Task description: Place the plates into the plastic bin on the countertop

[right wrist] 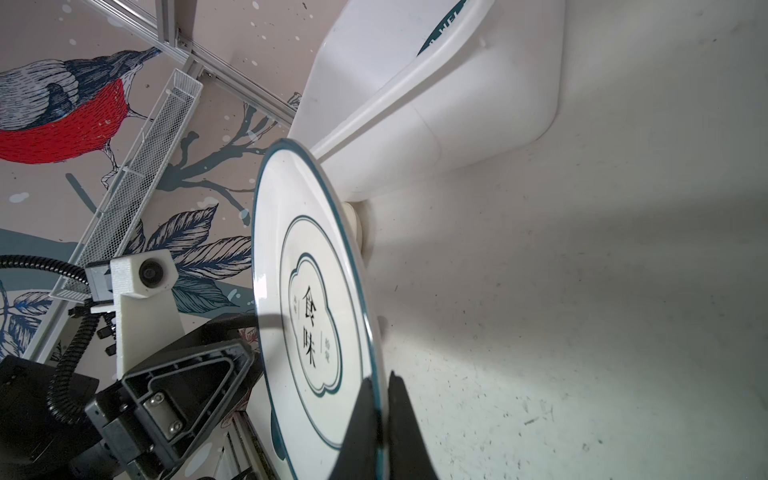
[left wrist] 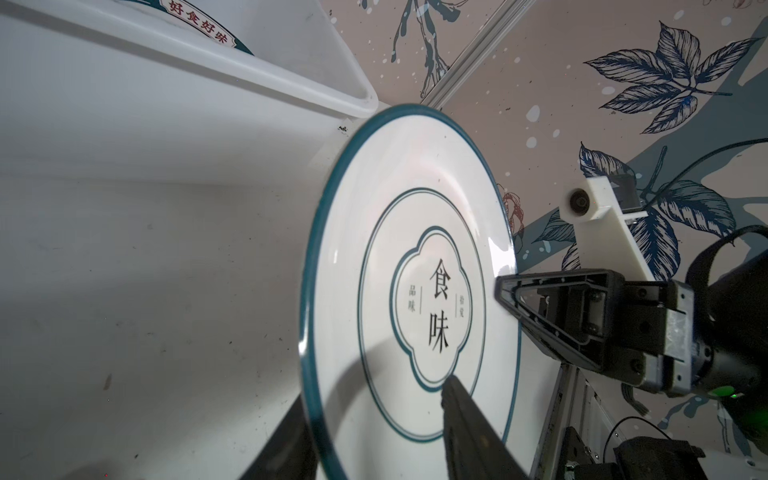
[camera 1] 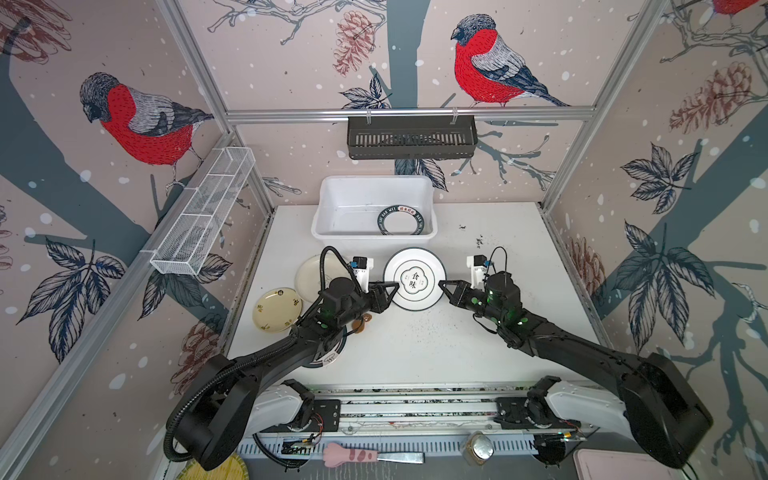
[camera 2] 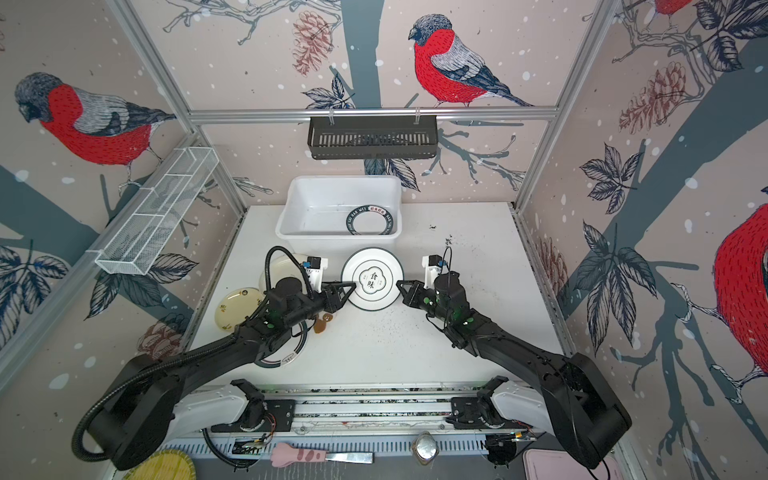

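Right wrist view is showing the right gripper (right wrist: 384, 415) pinching the right rim of the teal-rimmed plate (right wrist: 316, 291) just near of the plastic bin (right wrist: 457, 124) — left gripper (camera 1: 395, 286) half-open astride the left rim — so a carry is likely starting, needing lift over the bin's near wall.

teal-rimmed plate (camera 1: 414, 279): white, black characters in centre medallion, tilted toward the front, raised off the bench (camera 1: 415, 353), just in front of the bin (camera 1: 357, 191) | ringed plate (camera 1: 401, 220): dark lettered band, flat in bin, right end | cream plate (camera 1: 307, 276), yellow plate (camera 1: 277, 309): flat on bench, left | dark-rimmed plate (camera 1: 329, 359): nearer front edge, mostly hidden
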Robot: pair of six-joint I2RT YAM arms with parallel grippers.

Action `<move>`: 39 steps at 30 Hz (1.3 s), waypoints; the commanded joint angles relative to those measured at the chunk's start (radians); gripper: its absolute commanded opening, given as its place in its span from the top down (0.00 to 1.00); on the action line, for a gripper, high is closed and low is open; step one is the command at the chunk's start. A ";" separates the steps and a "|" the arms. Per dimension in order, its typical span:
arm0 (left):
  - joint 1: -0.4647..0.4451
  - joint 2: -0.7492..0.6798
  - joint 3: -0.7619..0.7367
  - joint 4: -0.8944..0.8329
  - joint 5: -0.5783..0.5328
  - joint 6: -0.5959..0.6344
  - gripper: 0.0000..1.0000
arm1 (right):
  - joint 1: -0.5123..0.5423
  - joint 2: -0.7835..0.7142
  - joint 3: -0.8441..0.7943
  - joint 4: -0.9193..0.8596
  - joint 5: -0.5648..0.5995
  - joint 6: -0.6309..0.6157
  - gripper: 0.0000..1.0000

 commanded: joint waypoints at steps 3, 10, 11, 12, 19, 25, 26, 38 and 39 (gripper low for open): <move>-0.007 0.019 0.017 0.084 0.023 -0.014 0.65 | 0.001 -0.025 -0.005 0.014 0.025 -0.031 1.00; -0.008 0.058 0.035 0.107 0.043 -0.037 0.92 | 0.003 -0.015 -0.010 0.017 0.020 -0.031 1.00; -0.008 0.060 0.035 0.107 0.041 -0.038 0.94 | 0.001 -0.015 -0.010 0.018 0.019 -0.031 1.00; -0.008 0.063 0.035 0.107 0.040 -0.040 0.95 | 0.001 -0.014 -0.008 0.018 0.020 -0.032 1.00; -0.009 0.064 0.037 0.102 0.030 -0.038 1.00 | 0.001 -0.014 -0.005 0.011 0.023 -0.036 0.89; -0.010 0.065 0.047 0.079 0.013 -0.020 1.00 | 0.001 -0.021 -0.005 -0.001 0.029 -0.037 0.36; -0.010 0.064 0.057 0.053 -0.003 -0.008 1.00 | 0.001 -0.022 -0.001 -0.016 0.036 -0.036 0.27; -0.007 0.072 0.156 0.003 -0.158 0.048 1.00 | -0.012 -0.124 0.071 -0.236 0.127 -0.147 0.01; -0.006 0.082 0.171 0.004 -0.164 0.048 1.00 | -0.013 -0.139 0.073 -0.251 0.143 -0.156 0.00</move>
